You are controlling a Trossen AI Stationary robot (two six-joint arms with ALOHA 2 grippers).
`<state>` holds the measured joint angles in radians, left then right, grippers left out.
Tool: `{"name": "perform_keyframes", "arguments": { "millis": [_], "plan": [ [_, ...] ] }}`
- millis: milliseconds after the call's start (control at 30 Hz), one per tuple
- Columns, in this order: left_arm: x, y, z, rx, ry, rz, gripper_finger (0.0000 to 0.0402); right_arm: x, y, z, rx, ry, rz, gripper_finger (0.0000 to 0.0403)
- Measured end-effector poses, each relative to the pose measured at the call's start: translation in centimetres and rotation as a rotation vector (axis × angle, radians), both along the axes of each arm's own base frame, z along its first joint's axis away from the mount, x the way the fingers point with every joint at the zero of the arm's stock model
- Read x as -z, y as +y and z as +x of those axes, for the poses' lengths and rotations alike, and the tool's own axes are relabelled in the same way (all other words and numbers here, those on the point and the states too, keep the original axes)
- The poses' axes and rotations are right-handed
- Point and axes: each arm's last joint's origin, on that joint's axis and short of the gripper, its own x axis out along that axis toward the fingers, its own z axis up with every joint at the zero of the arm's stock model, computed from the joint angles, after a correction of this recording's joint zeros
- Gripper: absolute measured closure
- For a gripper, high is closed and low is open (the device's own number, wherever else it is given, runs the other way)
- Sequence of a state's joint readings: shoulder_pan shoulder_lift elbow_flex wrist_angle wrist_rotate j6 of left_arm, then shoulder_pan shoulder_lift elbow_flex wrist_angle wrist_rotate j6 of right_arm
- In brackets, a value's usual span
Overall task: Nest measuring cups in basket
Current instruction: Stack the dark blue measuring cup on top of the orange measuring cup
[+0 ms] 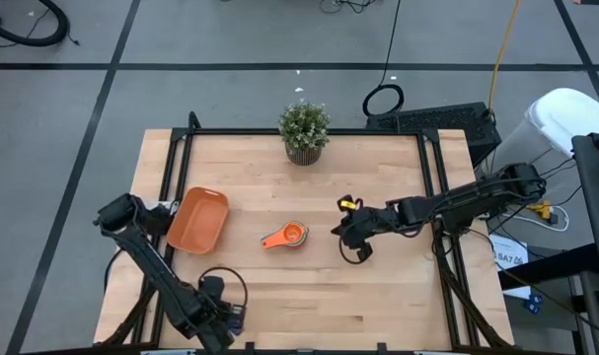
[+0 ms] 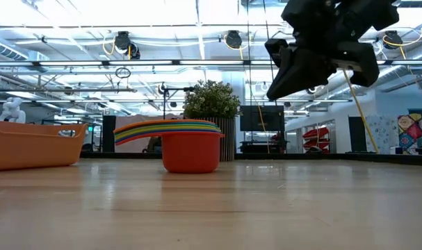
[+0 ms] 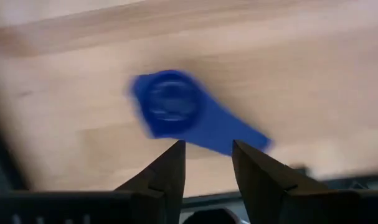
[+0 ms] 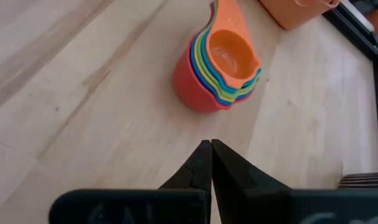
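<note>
Hovering released over a blue cup [image 3: 176, 112] near the tabletop's [image 1: 378, 296] front edge, the left hand [image 3: 207, 155] looks set to grasp it. Nested cups [image 1: 289, 236] sit beside the basket [image 1: 198, 219] (not inside); the right hand [image 4: 210, 152] hangs clenched, empty.

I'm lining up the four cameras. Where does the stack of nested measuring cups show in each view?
High view: stack of nested measuring cups at table centre, right of the basket.
Low view: left of centre, handles fanned leftward, in front of the potted plant.
Left wrist view: not in it; only a single dark blue cup.
Right wrist view: upper centre, ahead of the right pincer.
Shared landmark: the basket.
</note>
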<state>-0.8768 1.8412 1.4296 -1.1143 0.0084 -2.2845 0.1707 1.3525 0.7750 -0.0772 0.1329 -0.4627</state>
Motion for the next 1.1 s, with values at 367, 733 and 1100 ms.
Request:
{"name": "perform_keyframes", "arguments": {
  "millis": [367,733,1100],
  "plan": [
    [3.6,1.8,1.4,-0.113,-0.027,-0.057,0.0268,0.0,0.0,0.0,-0.027,0.003,-0.025,0.0403],
    [4.5,2.6,0.9,-0.139,0.031,-0.014,0.0268,1.2,-0.1,-0.6,-0.028,0.039,-0.027,0.0403],
    [4.6,2.7,1.0,-0.145,0.041,-0.012,0.0268,1.7,-0.1,-1.0,0.004,0.058,0.005,0.0403]
  ]
}}
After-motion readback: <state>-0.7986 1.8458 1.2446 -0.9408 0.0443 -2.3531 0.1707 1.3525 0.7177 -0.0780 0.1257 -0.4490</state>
